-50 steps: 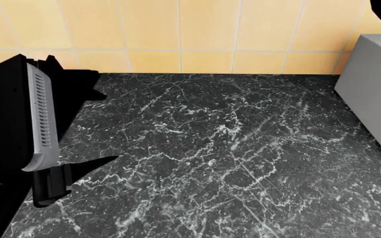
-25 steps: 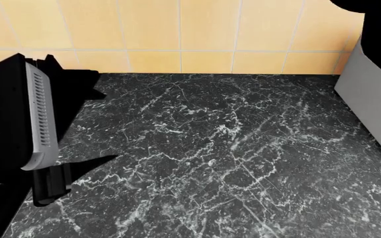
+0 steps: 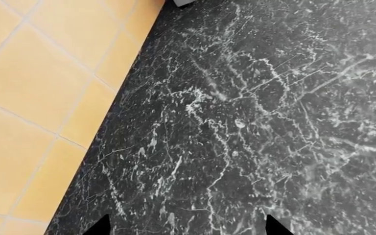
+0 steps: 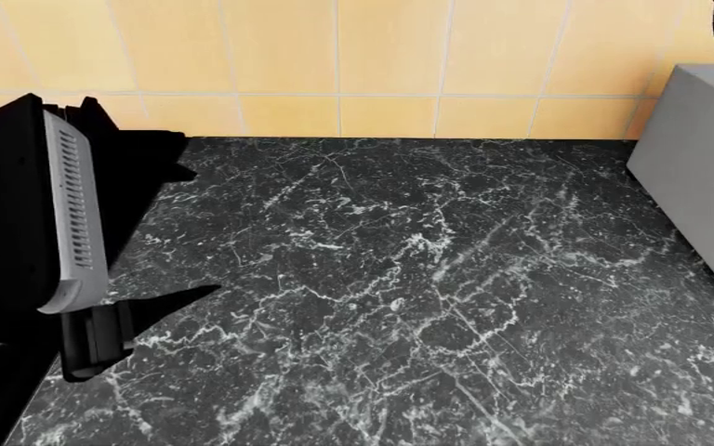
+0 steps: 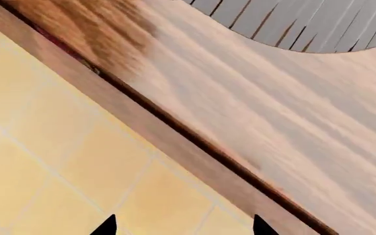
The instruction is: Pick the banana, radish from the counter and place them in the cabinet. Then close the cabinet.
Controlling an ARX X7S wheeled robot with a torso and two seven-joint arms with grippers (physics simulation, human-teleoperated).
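Even, bright light over my table; my left arm throws no hard shadows; the wood by my right wrist looks motion-smeared

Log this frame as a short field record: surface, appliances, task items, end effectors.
surface: counter, dark veined marble, against a yellow tiled wall
appliance: grey toaster at the counter's right edge
task items: banana and radish in no view
left end effector: fingertips apart over bare counter, holding nothing
right end effector: fingertips apart, facing a wooden panel
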